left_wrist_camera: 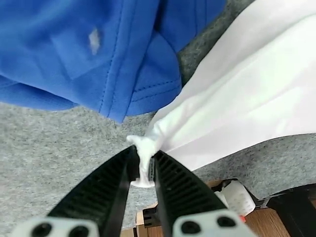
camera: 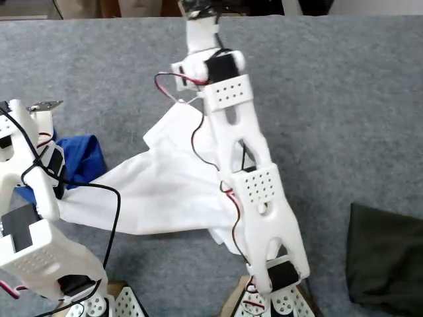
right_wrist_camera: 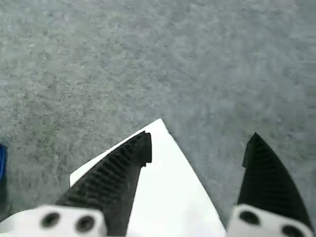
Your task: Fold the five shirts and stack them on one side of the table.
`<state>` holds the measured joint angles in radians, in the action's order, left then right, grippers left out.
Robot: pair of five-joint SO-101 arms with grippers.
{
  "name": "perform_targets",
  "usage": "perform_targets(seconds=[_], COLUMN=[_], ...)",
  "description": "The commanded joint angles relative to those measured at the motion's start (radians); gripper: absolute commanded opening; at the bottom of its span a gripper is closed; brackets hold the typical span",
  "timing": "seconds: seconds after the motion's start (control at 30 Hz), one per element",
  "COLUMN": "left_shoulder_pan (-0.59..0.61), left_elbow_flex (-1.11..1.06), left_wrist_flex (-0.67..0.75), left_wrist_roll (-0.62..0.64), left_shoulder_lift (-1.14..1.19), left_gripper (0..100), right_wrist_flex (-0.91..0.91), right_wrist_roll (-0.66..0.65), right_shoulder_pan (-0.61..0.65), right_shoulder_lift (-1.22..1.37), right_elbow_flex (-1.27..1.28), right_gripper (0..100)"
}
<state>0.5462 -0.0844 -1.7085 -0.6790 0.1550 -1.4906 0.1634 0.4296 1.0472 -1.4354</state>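
Fabric pinched tight on the left: the left gripper (left_wrist_camera: 141, 165) has its two black fingers (left_wrist_camera: 111, 182) squeezed together on a bunched corner of the white shirt (left_wrist_camera: 247, 89), a little twist of cloth poking out between the tips. From that pinch the shirt fans out beyond one finger, lying over the grey table (left_wrist_camera: 49, 138). Straight ahead of the fingertips, and just beside the white cloth, sits the blue shirt (left_wrist_camera: 98, 49), crumpled, its hem nearest the tips.

Over to the right gripper (right_wrist_camera: 200, 143): jaws wide apart, gripping nothing. A pointed corner of the white shirt (right_wrist_camera: 163, 197) lies beneath them, tucked against one finger (right_wrist_camera: 123, 168) and reaching about as far as its tip, while the other finger hangs over bare table (right_wrist_camera: 197, 59) (whether the near finger actually touches the cloth, I can't say).

From above, the white shirt (camera: 158, 191) is drawn out between the two arms, the right arm (camera: 254, 185) stretched across it. The blue shirt (camera: 82, 158) lies by the left arm, and a dark shirt (camera: 386, 257) rests well apart on the far side of the right arm, at the table's edge
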Motion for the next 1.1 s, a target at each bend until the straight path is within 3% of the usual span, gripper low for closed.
perform_targets(seconds=[0.0,0.13,0.3,0.43,0.87,1.07], left_shoulder_pan=[-0.003,-0.003,-0.002,0.006,0.008,0.041], left_elbow_flex=[0.003,0.003,0.003,0.003,0.002,0.002], left_wrist_flex=[0.008,0.008,0.006,0.003,0.002,0.002], left_wrist_roll=[-0.002,0.0,0.002,0.002,0.003,0.003], left_shoulder_lift=[-0.054,-0.054,-0.054,-0.054,-0.054,-0.054], left_gripper=[2,2,2,2,2,2], right_wrist_flex=[0.098,0.178,0.224,0.157,0.087,0.086], right_wrist_roll=[0.006,0.046,0.137,0.19,0.153,0.16], right_shoulder_pan=[0.033,0.056,0.054,0.041,0.038,0.038], right_shoulder_lift=[0.022,0.088,0.177,0.216,0.205,0.206], right_elbow_flex=[0.064,0.091,0.09,0.085,0.091,0.093], right_gripper=[29.5,29.2,19.6,23.0,24.2,8.0])
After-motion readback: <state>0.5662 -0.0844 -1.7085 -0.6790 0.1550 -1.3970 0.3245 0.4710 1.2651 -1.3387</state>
